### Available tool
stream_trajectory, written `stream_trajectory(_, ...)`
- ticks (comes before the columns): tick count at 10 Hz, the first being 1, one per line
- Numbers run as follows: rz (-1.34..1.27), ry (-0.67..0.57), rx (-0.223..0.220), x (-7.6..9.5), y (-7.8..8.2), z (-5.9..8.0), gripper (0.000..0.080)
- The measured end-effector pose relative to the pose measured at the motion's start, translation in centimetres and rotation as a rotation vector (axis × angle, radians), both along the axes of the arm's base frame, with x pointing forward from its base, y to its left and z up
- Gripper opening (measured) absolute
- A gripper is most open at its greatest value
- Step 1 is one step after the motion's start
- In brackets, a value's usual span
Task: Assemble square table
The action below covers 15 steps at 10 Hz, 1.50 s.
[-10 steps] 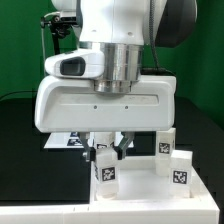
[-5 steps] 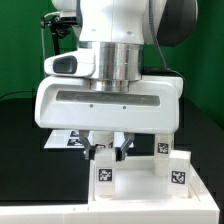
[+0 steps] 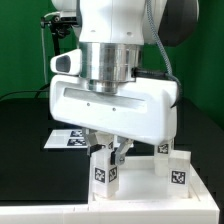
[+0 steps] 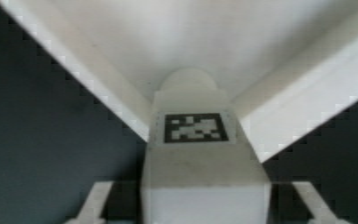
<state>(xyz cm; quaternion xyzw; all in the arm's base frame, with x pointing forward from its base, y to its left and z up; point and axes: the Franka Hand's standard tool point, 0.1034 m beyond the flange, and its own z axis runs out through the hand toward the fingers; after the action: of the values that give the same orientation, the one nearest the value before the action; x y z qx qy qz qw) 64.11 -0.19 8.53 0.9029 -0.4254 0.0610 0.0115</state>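
My gripper (image 3: 108,152) is shut on the upper end of a short white square leg (image 3: 104,172) with a tag on its side. The leg stands upright on the corner of the white square table top (image 3: 146,188) towards the exterior view's left. In the wrist view the leg (image 4: 197,125) runs between my fingers (image 4: 101,200), with the top's white surfaces (image 4: 300,60) spreading beyond it. Two more tagged legs (image 3: 163,150) (image 3: 179,168) stand upright at the top's right side in the exterior view.
The marker board (image 3: 66,139) lies flat on the black table behind the table top, on the exterior view's left. The big white hand housing (image 3: 110,105) hides most of the scene behind it. A green wall stands at the back.
The hand has turned about its vertical axis, its housing now slanted in the exterior view. The held leg stays at the same corner, and the jaws have closed on it.
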Motion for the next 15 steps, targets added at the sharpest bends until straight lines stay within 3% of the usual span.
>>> stream_trajectory(3, -0.156, -0.005, 0.013, 0.05, -0.26, 0.02, 0.0292)
stream_trajectory(4, -0.14, -0.003, 0.011, 0.03, -0.26, -0.05, 0.0371)
stream_trajectory(5, -0.1, 0.0, 0.007, 0.03, -0.26, -0.03, 0.0551)
stream_trajectory(6, -0.045, 0.002, 0.003, 0.07, -0.31, 0.1, 0.0551)
stream_trajectory(7, 0.07, 0.007, -0.011, 0.14, -0.29, 0.22, 0.0628)
stream_trajectory(15, 0.87, 0.067, -0.112, 0.18, 0.46, 0.45, 0.0649)
